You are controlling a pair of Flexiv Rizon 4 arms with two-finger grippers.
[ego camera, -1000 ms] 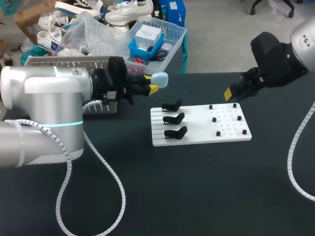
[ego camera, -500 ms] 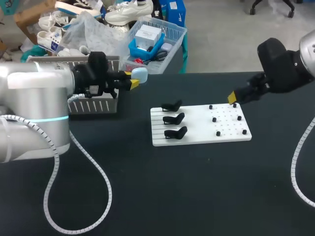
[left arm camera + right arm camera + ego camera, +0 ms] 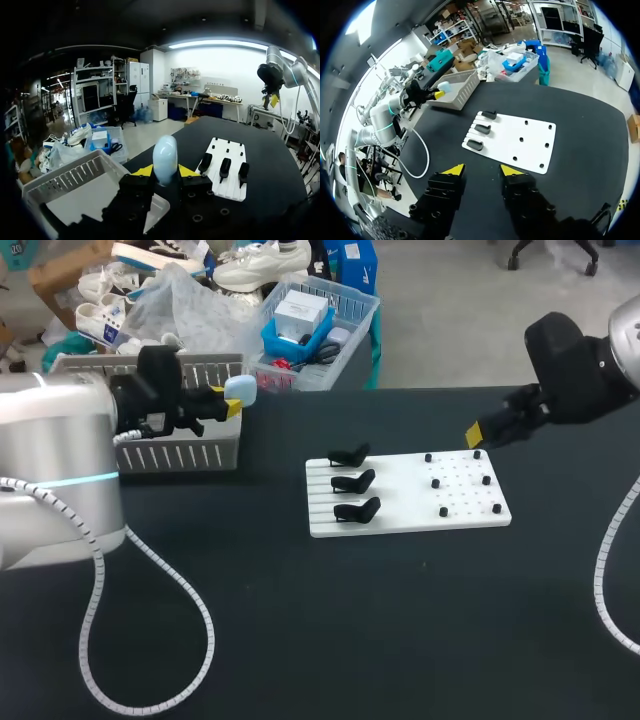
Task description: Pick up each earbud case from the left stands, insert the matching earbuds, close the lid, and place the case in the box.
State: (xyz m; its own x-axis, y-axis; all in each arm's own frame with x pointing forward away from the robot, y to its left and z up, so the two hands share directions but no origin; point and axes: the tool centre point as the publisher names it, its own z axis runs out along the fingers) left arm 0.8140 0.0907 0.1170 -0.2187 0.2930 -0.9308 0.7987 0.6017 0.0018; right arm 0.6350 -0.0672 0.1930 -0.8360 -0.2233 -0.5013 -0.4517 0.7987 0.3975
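left claw (image 3: 165,171) clamped on pale-blue case (image 3: 165,157) by box (image 3: 60,182) | right claw (image 3: 482,170) apart, near white board (image 3: 530,142)

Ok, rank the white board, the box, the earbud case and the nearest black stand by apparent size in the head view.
Largest: white board and box, too close to rank; left arm hides the box partly.
Then nearest black stand and earbud case, about alike.

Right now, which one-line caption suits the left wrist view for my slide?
Left gripper shut on a pale blue earbud case near the white basket, white stand board ahead.
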